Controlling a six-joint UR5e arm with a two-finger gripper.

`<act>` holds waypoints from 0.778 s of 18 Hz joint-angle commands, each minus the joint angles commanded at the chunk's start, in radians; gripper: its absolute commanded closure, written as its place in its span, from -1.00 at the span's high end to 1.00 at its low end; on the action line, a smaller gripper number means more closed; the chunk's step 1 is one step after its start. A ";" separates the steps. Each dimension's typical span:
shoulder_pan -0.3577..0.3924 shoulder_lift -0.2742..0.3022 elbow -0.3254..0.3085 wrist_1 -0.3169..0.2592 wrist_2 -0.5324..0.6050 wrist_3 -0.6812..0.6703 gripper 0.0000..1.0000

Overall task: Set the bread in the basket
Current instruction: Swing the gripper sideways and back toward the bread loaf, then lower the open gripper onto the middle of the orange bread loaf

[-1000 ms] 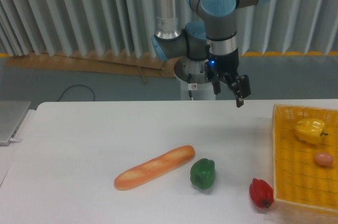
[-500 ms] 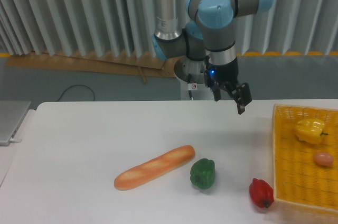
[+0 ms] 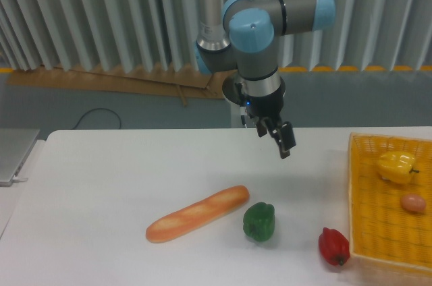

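Fixed camera view: gripper [image 3: 278, 139] hanging above the white table [image 3: 101, 185], black fingers pointing down and a little toward the right, holding nothing. From this angle the jaws are spread, the fingers showing as two separate dark shapes. Mounted under a grey wrist with light blue joint caps, the arm rising up out of the top of the frame.

Below and to the left of the gripper, well apart from it, the bread [image 3: 198, 214]: a long golden-orange baguette with diagonal slash marks, lying flat on the table, its right end higher in the frame than its left end. Just beside that right end, a green pepper [image 3: 259, 222], close but not clearly touching. Further right, a red pepper [image 3: 333, 246], standing just beside the left wall of the yellow mesh basket [image 3: 356, 195]. Basket at the right edge of the table, partly cut by the frame. Inside it, a yellow pepper [image 3: 397, 165] and below it a small pinkish-orange round thing [image 3: 413, 203], too small to name.
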 joint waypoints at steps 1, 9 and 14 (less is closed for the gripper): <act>-0.012 -0.008 0.000 0.002 0.003 -0.003 1.00; -0.054 -0.084 0.012 0.017 0.028 -0.095 1.00; -0.080 -0.109 0.017 0.031 0.035 -0.135 1.00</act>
